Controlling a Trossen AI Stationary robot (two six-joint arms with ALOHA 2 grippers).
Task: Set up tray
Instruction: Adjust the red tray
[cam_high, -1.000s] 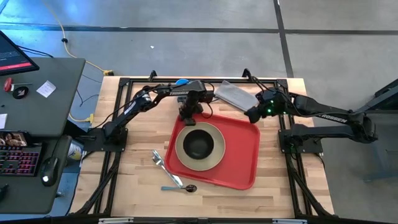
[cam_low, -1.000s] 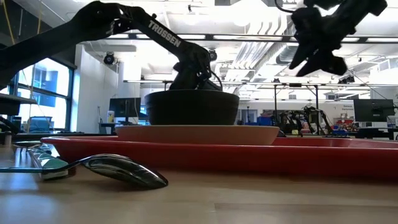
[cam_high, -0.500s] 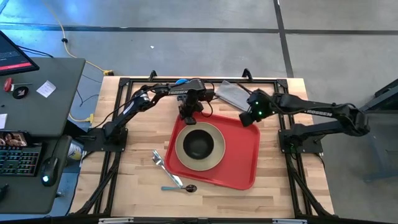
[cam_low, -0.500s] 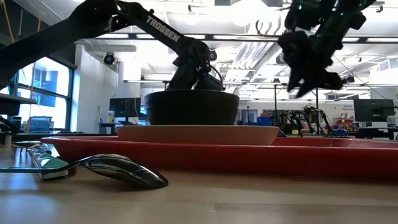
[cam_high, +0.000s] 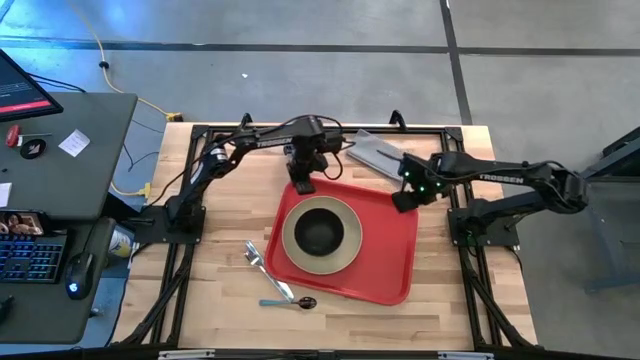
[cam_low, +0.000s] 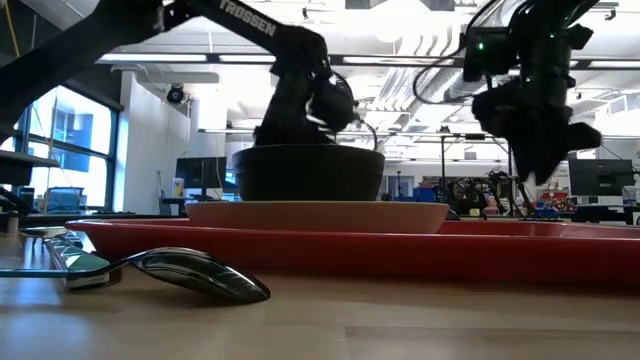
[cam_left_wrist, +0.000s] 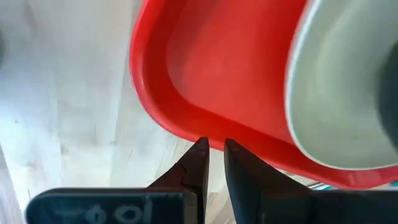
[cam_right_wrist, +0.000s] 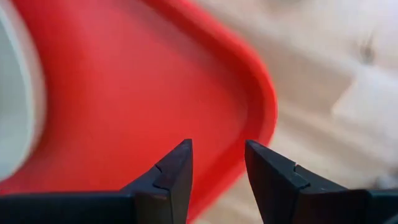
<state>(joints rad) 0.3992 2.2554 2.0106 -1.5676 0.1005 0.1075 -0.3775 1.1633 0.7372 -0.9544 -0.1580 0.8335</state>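
My right gripper (cam_high: 402, 199), fingers apart, hangs over the tray's (cam_high: 395, 262) far right corner; left gripper (cam_high: 301, 186) nearly closed at far-left rim.

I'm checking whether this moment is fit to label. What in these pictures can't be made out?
- Left gripper: the left wrist view doesn't settle whether it touches the tray rim.
- Bowl: contents unreadable in the high view; the low view shows only its wall.
- Grey flat item behind the tray: too small to identify, partly under the right arm.
- Right gripper: open over the tray corner; height unclear.
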